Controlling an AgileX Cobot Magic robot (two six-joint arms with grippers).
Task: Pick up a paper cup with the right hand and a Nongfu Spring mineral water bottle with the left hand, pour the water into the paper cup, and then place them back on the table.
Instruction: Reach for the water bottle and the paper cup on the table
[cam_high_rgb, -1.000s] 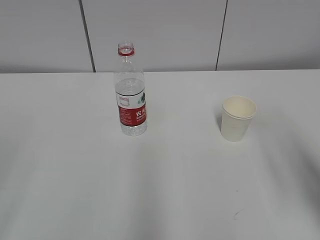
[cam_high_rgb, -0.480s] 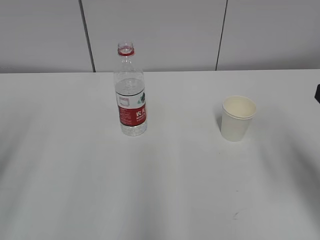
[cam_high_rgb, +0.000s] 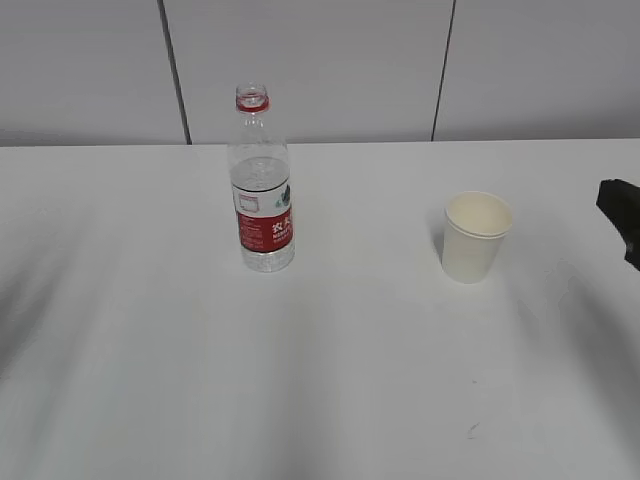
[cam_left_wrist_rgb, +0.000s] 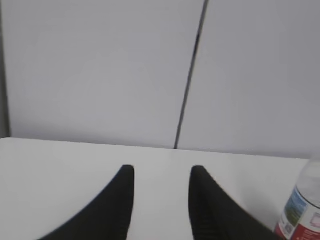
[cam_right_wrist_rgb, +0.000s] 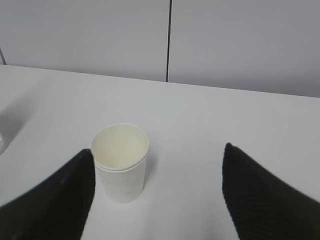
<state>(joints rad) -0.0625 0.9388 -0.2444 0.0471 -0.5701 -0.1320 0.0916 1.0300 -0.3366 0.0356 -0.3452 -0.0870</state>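
Note:
The Nongfu Spring mineral water bottle (cam_high_rgb: 262, 190) stands upright and uncapped on the white table (cam_high_rgb: 320, 380), left of centre, with water up to just above its red-and-white label. The paper cup (cam_high_rgb: 476, 237) stands upright and empty to its right. In the exterior view only a black tip of my right gripper (cam_high_rgb: 620, 215) shows, at the right edge beyond the cup. In the right wrist view that gripper (cam_right_wrist_rgb: 158, 150) is wide open; the cup (cam_right_wrist_rgb: 120, 162) stands ahead, near the left finger. My left gripper (cam_left_wrist_rgb: 161, 172) is open and holds nothing; the bottle (cam_left_wrist_rgb: 302, 210) is at the lower right.
A grey panelled wall (cam_high_rgb: 320, 60) with dark vertical seams runs behind the table's far edge. A small dark scratch mark (cam_high_rgb: 472, 430) lies on the tabletop near the front right. Soft arm shadows fall on the table's left and right sides.
My right gripper has come into the exterior view from the right edge, moving left toward the cup. Bottle and cup have not moved.

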